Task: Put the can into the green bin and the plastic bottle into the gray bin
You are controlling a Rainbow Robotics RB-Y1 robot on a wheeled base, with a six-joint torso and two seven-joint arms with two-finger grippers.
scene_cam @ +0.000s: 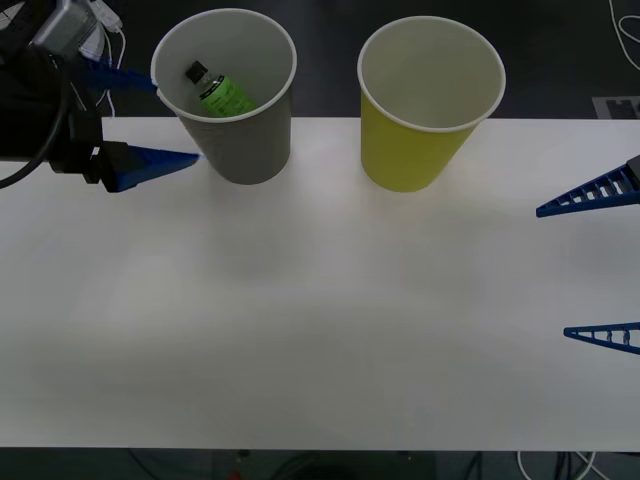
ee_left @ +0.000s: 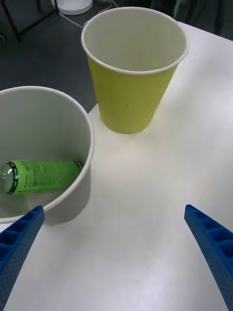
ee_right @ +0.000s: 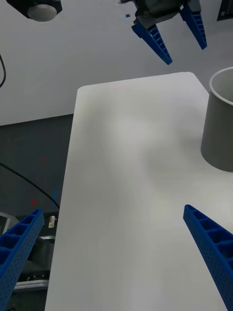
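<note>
Plastic bottle (scene_cam: pixel 221 92) lies inside the gray bin (scene_cam: pixel 245 140), tipped on its side against the white inner wall, its long axis slanting with the black cap toward the bin's far left side and the base lower, toward the middle. The left gripper (scene_cam: pixel 165 118) hovers just beside the gray bin's left wall, its blue fingers spread wide and holding nothing; one finger reaches near the rim and the other sits high too, above the rim's height. From the left wrist view the bottle rests just beyond the fingers, down in the cup, lying crosswise to the way the fingers point. The green bin (scene_cam: pixel 425 140) stands upright just to the right of the gray one, apart from it, and what shows of its white inside is bare; no can is visible on the table (scene_cam: pixel 320 320). The right gripper (scene_cam: pixel 600 262) waits at the table's right edge, fingers spread and empty, well apart from both bins, though nearer the green one. The bottle half of the task looks done; the can half does not.
</note>
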